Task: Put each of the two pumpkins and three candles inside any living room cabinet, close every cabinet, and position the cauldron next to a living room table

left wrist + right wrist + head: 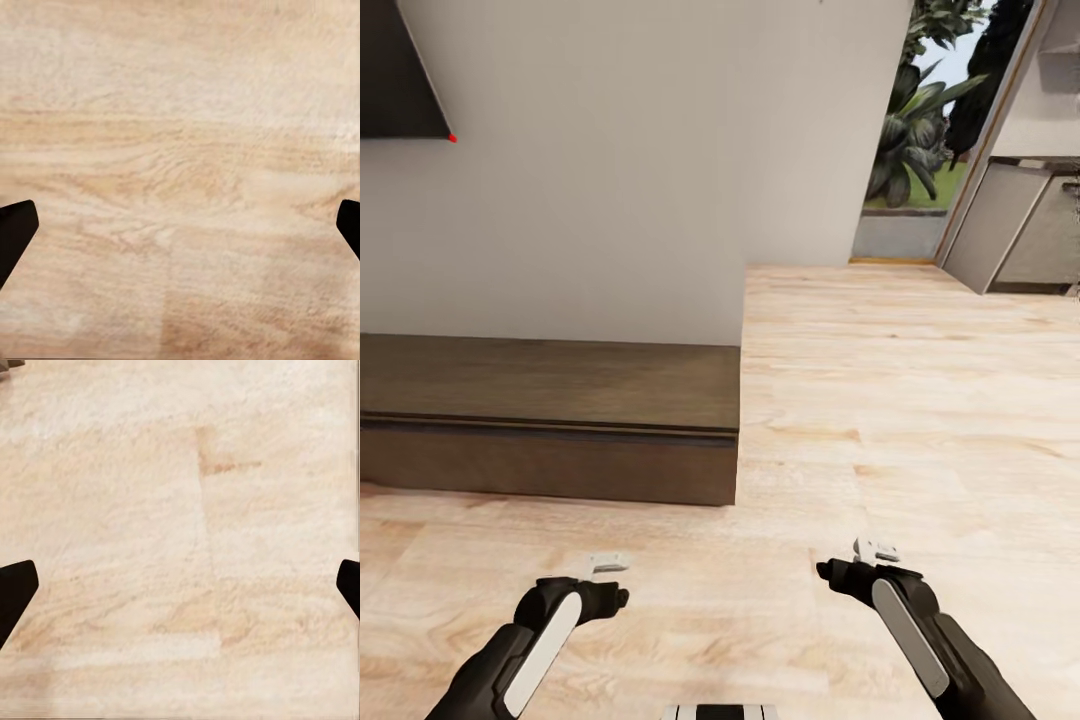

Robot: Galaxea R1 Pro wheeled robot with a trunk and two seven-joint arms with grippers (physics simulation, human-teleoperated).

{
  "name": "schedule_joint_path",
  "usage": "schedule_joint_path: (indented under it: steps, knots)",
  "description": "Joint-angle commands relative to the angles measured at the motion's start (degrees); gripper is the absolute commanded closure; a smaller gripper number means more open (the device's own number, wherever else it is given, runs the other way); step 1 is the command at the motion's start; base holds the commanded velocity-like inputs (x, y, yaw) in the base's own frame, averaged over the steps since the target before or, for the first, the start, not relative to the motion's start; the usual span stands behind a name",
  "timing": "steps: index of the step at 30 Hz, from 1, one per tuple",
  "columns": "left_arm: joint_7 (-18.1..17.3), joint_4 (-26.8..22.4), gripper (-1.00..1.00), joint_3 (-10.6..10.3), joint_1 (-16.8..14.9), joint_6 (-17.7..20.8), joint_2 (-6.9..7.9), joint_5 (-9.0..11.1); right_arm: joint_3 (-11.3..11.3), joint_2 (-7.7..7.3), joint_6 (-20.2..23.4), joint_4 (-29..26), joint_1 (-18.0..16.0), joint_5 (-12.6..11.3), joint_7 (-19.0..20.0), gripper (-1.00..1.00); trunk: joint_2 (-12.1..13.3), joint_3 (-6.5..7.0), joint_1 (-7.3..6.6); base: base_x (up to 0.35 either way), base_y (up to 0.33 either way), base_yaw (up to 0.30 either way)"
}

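The cabinet (550, 462), a long low dark brown unit, stands against the white wall at the left, and its flat fronts look shut. Its right end stops near the middle of the head view. My left gripper (606, 575) hangs low over the wood floor in front of the cabinet. In the left wrist view its dark fingertips (15, 229) are spread wide over bare floor, so the left gripper (180, 232) is open and empty. My right gripper (868, 560) is likewise open and empty over the floor (180, 592). The pumpkins, candles, cauldron and table are out of view.
A dark screen corner (400, 70) hangs on the wall above the cabinet. Light wood floor (900, 400) stretches right of the cabinet toward a glass opening with plants (920, 130) and grey furniture (1010, 230) at the far right.
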Motion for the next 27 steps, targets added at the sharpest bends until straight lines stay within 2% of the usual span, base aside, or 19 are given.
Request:
schedule_joint_path:
  steps: [1,5,7,8,13,18,19,24,27]
  knots:
    - [0.59,0.48,-1.0,0.6,-0.04,0.01,0.05,0.61,0.3,-0.04,-0.63,1.17,-0.04,-0.52,-0.57,-1.0,-0.01,0.18,-0.04,0.0,0.0,0.0]
    - [0.6,3.42,-1.0,6.59,-0.04,-0.26,-0.17,-0.03,0.51,0.05,-5.85,7.73,-0.04,-0.53,-0.59,-1.0,0.05,1.07,-0.14,0.0,0.0,0.0]
    - [0.57,4.59,-1.0,8.25,-0.04,-0.52,-0.15,0.03,0.74,0.08,-7.17,9.15,-0.04,-0.55,-0.6,-1.0,0.07,1.51,-0.19,0.0,0.0,0.0]
    - [0.56,7.61,-1.0,8.86,-0.1,-2.24,-0.13,-0.06,1.52,0.13,-7.69,9.64,-0.04,-0.51,-0.73,-1.0,0.09,1.73,-0.22,0.0,0.0,0.0]
    - [0.72,14.46,-1.0,9.14,-0.35,-8.52,-0.13,-0.31,5.23,0.16,-8.05,9.75,-0.04,-0.41,-1.28,-1.0,0.16,2.84,-0.34,0.0,0.0,0.129]
    - [5.41,15.25,-1.0,9.25,-0.38,-9.59,-0.25,-0.23,6.69,0.16,-8.2,9.44,-0.04,-0.38,-1.18,-1.0,1.39,3.71,-1.06,0.0,0.0,0.188]
    - [6.73,15.31,-1.0,9.27,-0.39,-11.23,-0.31,-0.15,7.48,0.16,-8.32,9.58,-0.04,-0.38,-0.9,-1.0,1.79,3.85,-1.28,0.0,0.0,0.018]
    - [7.06,15.32,-1.0,9.3,-0.39,-12.31,-0.39,-0.03,10.44,0.16,-10.32,9.94,-0.04,-0.42,-0.74,-1.0,3.8,4.59,-2.37,0.0,0.0,0.006]
    - [7.09,15.32,-1.0,9.44,-0.39,-12.44,-0.34,0.16,11.49,0.16,-12.01,10.02,-0.04,-0.5,-0.65,-1.0,5.0,5.12,-3.03,0.0,0.0,0.0]
